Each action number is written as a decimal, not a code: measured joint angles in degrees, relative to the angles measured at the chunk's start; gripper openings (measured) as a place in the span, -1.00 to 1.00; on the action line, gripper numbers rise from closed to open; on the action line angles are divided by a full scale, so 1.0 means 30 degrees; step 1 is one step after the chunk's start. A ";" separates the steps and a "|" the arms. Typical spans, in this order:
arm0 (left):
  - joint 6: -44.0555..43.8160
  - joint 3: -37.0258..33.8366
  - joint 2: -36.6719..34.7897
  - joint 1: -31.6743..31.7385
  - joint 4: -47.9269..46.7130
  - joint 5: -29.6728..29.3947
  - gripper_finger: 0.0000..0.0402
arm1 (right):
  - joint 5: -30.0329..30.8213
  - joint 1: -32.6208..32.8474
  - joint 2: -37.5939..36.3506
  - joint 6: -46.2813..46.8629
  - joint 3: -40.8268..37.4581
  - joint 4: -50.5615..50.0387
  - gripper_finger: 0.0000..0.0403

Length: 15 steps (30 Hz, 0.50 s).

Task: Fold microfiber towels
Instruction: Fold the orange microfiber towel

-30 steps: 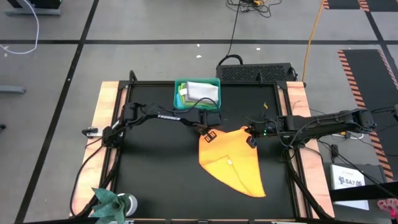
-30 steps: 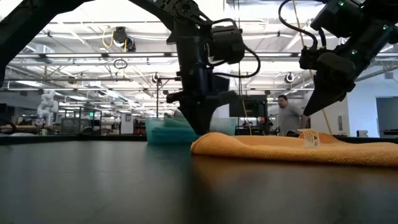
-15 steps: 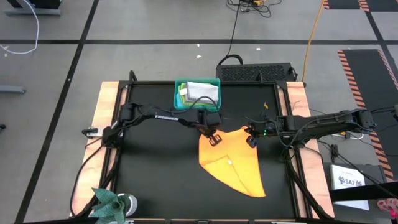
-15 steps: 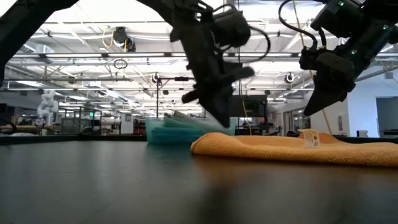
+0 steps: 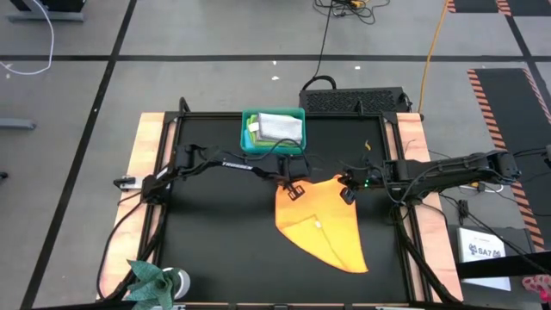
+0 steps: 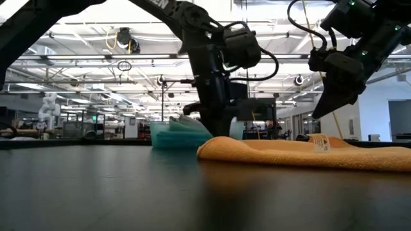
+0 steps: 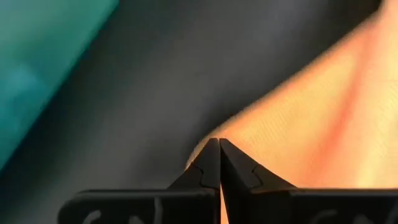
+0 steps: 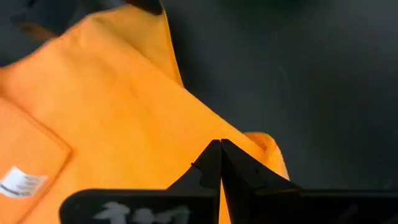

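We see the orange-yellow towel (image 5: 320,226) lying flat on the black counter (image 5: 215,232), spread in a rough triangle w/ one long point running away from the teal bin (image 5: 273,129) toward the counter's near edge. Using the bin as our landmark: the towel sits just on the near side of it and a bit to the right — not touching it.

Left hand (image 5: 295,191) is at the towel corner closest to the bin. Its fingers are fully closed, tips pinched together on that corner's edge; in the left wrist view the tips (image 7: 219,163) meet right at the fabric's rim. In the low view this arm comes down steeply onto the towel's end nearest the bin (image 6: 176,136).

Right hand (image 5: 349,195) is at the towel's other upper corner, farther from the bin on the right side. Fingers also fully closed; in the right wrist view the tips (image 8: 220,163) hover over the orange cloth by a small curled-up fold. Low view shows this hand (image 6: 329,106) just above the towel (image 6: 302,153), so it doesn't actually have fabric pinched.

A small white tag (image 6: 320,142) shows on the towel's top. Inside the bin we see folded cloths — light grey (image 5: 279,126) on top, a lime-green edge (image 5: 253,129) beside it.
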 joint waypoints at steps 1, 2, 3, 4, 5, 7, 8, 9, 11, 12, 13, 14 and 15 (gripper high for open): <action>-0.0158 0.0041 0.0103 0.0065 0.0024 -0.0279 -1.00 | -0.0012 0.0000 -0.0012 0.0002 -0.0007 -0.0090 -1.00; -0.0344 0.0020 0.0182 0.0145 -0.0318 -0.0480 -1.00 | -0.0043 0.0000 -0.0022 0.0000 -0.0007 -0.0026 -1.00; -0.0407 0.0013 0.0189 0.0202 -0.0537 -0.0626 -1.00 | -0.0056 0.0000 -0.0022 0.0000 -0.0007 -0.0008 -1.00; -0.0526 0.0027 0.0333 0.0291 -0.0778 -0.0631 -1.00 | -0.0069 0.0000 -0.0022 0.0000 -0.0007 -0.0133 -1.00; -0.0646 0.0040 0.0379 0.0333 -0.0797 -0.0810 -1.00 | -0.0096 0.0000 -0.0022 0.0000 -0.0007 -0.0220 -1.00; -0.0755 0.0064 0.0393 0.0456 -0.1116 -0.0834 -1.00 | -0.0117 0.0000 -0.0015 0.0000 -0.0007 -0.0182 -1.00; -0.0770 0.0064 0.0393 0.0504 -0.1344 -0.0914 -1.00 | -0.0121 0.0000 -0.0015 -0.0005 -0.0007 -0.0192 -1.00; -0.0863 0.0071 0.0393 0.0551 -0.1661 -0.0984 -1.00 | -0.0128 0.0000 -0.0015 -0.0004 -0.0007 -0.0232 -1.00; -0.1074 0.0071 0.0400 0.0625 -0.2401 -0.1423 -1.00 | -0.0135 0.0000 -0.0015 -0.0007 -0.0007 -0.0332 -1.00; -0.1223 0.0064 0.0400 0.0633 -0.2782 -0.1708 -1.00 | -0.0135 0.0000 -0.0012 -0.0005 -0.0007 -0.0403 -1.00; -0.1368 0.0057 0.0407 0.0639 -0.3159 -0.1919 -1.00 | -0.0143 0.0000 -0.0015 -0.0007 -0.0007 -0.0494 -1.00; -0.1427 0.0057 0.0407 0.0647 -0.3446 -0.1976 -1.00 | -0.0142 0.0000 -0.0015 -0.0007 -0.0007 -0.0513 -1.00; -0.1456 0.0050 0.0407 0.0660 -0.3639 -0.1973 -1.00 | -0.0135 0.0000 -0.0011 -0.0021 -0.0007 -0.0472 -1.00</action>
